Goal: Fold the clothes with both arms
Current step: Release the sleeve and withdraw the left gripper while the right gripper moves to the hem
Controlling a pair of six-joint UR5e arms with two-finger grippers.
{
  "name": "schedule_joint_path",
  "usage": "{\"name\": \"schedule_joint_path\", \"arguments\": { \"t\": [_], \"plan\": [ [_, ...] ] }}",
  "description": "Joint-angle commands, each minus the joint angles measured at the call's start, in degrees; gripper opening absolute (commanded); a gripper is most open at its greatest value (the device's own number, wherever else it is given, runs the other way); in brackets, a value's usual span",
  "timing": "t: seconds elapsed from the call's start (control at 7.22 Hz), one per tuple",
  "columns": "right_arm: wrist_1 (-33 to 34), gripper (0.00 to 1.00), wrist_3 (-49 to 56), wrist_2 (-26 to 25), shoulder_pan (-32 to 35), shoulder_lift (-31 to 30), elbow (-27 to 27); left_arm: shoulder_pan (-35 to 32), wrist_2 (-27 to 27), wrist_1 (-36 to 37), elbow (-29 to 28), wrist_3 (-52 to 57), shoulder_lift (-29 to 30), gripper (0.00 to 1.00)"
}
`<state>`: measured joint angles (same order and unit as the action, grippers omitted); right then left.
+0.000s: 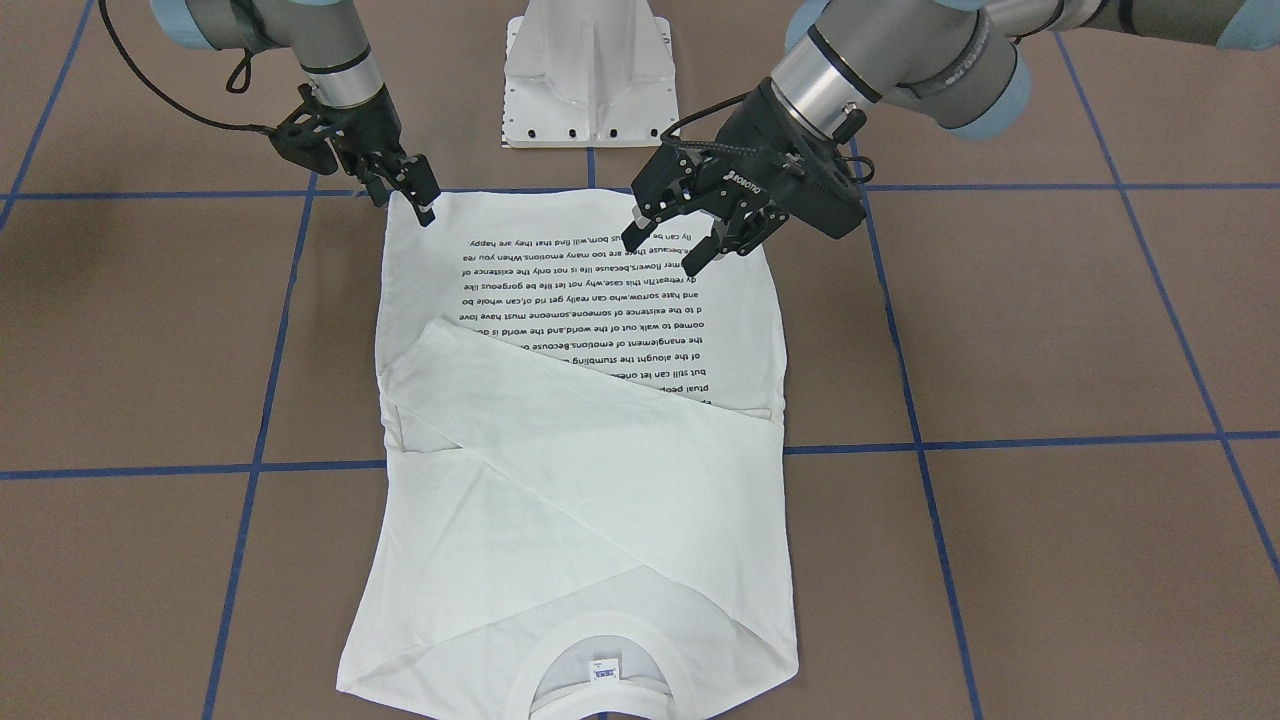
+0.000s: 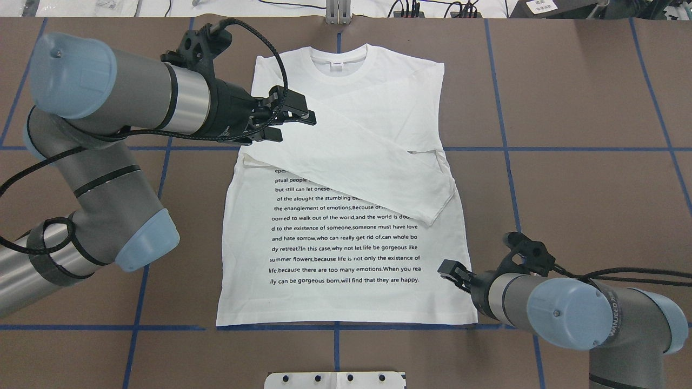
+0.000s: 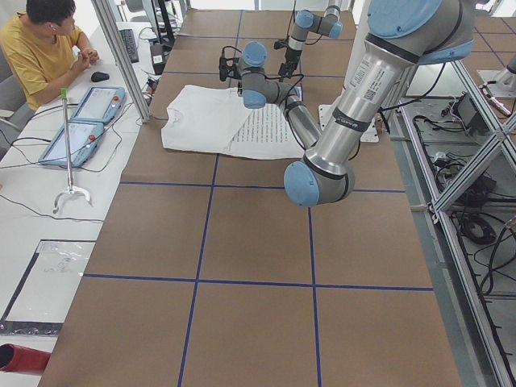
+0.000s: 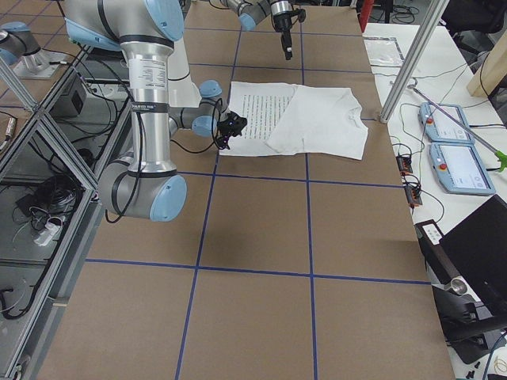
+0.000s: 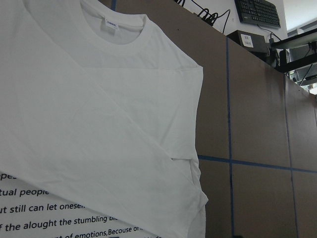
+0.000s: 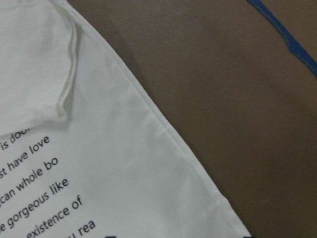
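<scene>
- Two end effectors are in view, one on each of the two arms. The left end effector [image 2: 294, 124] hangs high over the desk with its fingers spread wide, holding nothing. The right end effector [image 1: 415, 200] sits low at the hem corner nearest the white pedestal base [image 1: 590, 75], on the robot's right. Its fingers are wide apart, and they do not yet pinch the cloth.
- One white long-sleeved T-shirt [image 2: 346, 243] lies flat on the desk straight out from the pedestal base. Its hem is toward the base and its ribbed collar [image 2: 339, 62] is on the far side.
- One sleeve [image 2: 373, 167] lies diagonally across the chest, with its cuff pointing toward the base on the robot's right.
- One small tag [image 2: 336, 64] shows inside the collar.
- One block of black text faces up. Twelve lines can be counted, and the sleeve cuts off the ones farthest from the base.
- One brown desk [image 2: 584, 189] carries the shirt, marked into squares by blue tape lines [image 2: 567, 149].
- Beyond the desk edge far from the base stands a white side table. It holds two blue-framed tablets [image 3: 98, 103], and one person in a yellow top [image 3: 40, 56] sits at it.
</scene>
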<state>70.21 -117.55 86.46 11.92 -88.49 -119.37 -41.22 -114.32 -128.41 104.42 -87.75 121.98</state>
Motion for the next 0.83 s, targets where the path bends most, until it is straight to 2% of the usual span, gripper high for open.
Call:
{"name": "schedule_joint_path", "arguments": {
  "t": [0.0, 0.69],
  "plan": [
    [0.1, 0.76, -0.7, 0.3, -1.2, -0.7, 0.6, 0.1, 2.2, 0.0, 0.4, -0.1, 0.0, 0.82],
    [0.0, 0.69, -1.8, 1.9, -3.5, -1.9, 0.5, 0.2, 3.1, 0.0, 0.5, -0.1, -0.2, 0.82]
  ]
}}
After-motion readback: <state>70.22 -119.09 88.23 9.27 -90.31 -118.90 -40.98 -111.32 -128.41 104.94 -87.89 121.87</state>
